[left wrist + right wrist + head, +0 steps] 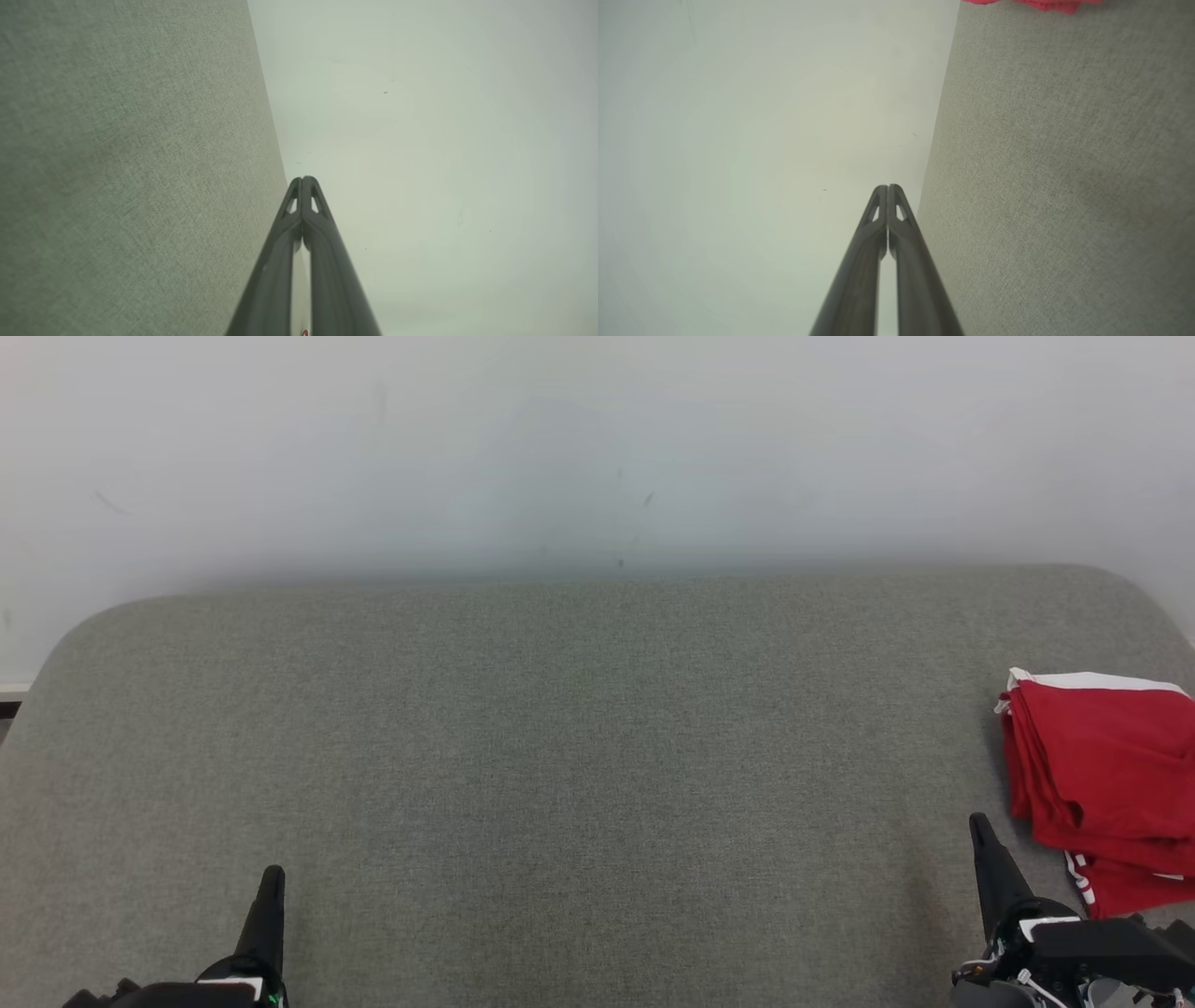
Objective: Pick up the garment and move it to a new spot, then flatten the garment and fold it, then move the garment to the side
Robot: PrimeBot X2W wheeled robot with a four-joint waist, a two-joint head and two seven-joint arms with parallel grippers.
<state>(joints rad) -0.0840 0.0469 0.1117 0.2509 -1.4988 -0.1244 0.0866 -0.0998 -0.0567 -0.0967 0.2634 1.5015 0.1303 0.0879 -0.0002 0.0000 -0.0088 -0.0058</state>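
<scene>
Red garment (1106, 775) beside right claw (979, 823).

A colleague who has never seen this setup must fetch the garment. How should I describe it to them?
Look at the wide grey fabric surface against the pale wall. On its right side, just beyond the right gripper, lies the garment: a folded red cloth with white trim, the one brightly coloured thing on the grey.
</scene>
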